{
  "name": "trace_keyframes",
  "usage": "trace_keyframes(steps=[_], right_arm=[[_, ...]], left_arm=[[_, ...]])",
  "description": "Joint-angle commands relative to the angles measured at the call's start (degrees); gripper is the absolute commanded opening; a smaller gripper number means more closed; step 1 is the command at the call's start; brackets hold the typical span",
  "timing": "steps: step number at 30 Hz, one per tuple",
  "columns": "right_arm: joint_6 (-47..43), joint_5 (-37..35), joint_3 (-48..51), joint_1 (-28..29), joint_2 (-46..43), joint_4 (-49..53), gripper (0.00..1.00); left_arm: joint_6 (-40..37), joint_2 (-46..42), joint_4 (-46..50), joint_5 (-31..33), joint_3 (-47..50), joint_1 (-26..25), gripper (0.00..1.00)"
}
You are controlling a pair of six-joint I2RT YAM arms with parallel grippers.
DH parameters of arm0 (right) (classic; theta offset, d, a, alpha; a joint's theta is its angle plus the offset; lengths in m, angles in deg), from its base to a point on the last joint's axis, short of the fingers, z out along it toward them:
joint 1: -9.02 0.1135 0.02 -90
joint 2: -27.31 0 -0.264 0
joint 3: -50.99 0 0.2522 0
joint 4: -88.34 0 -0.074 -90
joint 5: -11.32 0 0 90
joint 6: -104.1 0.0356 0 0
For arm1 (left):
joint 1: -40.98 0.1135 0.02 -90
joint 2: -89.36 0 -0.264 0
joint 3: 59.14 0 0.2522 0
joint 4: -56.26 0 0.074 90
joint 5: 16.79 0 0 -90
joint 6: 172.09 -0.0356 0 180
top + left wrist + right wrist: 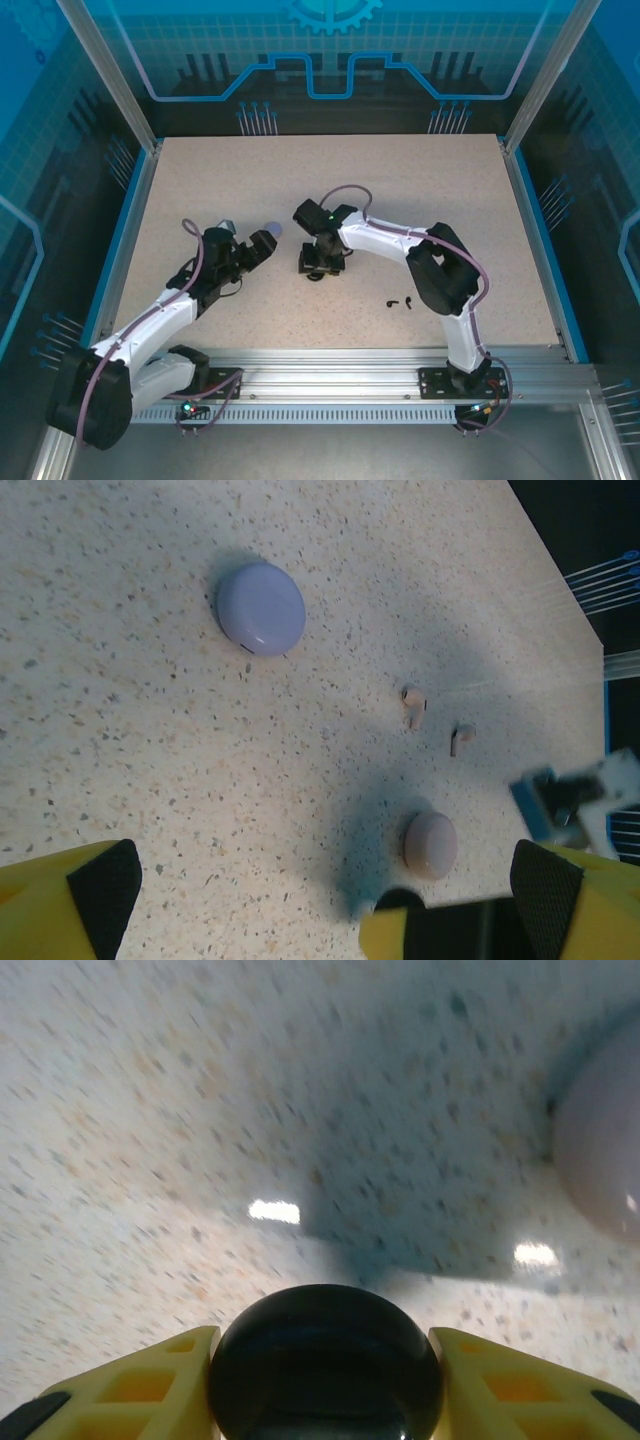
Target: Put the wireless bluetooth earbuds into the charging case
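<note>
Earbuds [413, 707] of pale pink are seen lying loose on the bench [120, 730], between the closed purple case [260, 608] and the closed pink case [430, 845]. Two black earbuds [408, 303] are laid near the right arm. The black case [325, 1360] is pinched by the right end effector [322, 262]. The left end effector [328, 880] is spread wide. What the cases hold cannot be told.

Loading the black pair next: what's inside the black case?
The black case, held by the right gripper, shows only its rounded shell; its inside is covered. Black earbuds lie outside.
</note>
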Motion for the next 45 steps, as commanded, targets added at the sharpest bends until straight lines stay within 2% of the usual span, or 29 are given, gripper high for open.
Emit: trace_keyframes(steps=[1, 8, 18, 24, 36, 45], right_arm=[[1.33, 3.43, -4.56, -1.8, 1.5, 0.67, 0.47], [7.26, 5.98, -7.93, -5.07, 3.19, -2.46, 0.47], [17.96, 8.91, -7.4, -7.32, 3.91, -8.0, 0.47], [23.46, 10.59, -7.21, -7.83, 4.34, -10.84, 0.47], [24.92, 11.17, -5.05, -7.77, 2.9, -11.92, 0.47], [25.21, 11.37, -2.75, -7.79, 1.62, -13.25, 0.46]], left_arm=[[2.69, -1.69, -7.86, -3.74, 4.21, 0.36, 0.99], [3.56, 0.23, -19.14, -5.62, 9.23, -0.26, 0.99], [-1.05, 13.77, -36.28, -2.69, 9.56, -6.8, 0.99], [-3.93, 19.31, -41.9, -0.91, 8.05, -9.17, 0.99], [-4.25, 27.24, -46.93, 0.85, 3.97, -9.96, 0.71], [-3.77, 31.64, -49.13, 0.97, 1.91, -10.08, 0.56]])
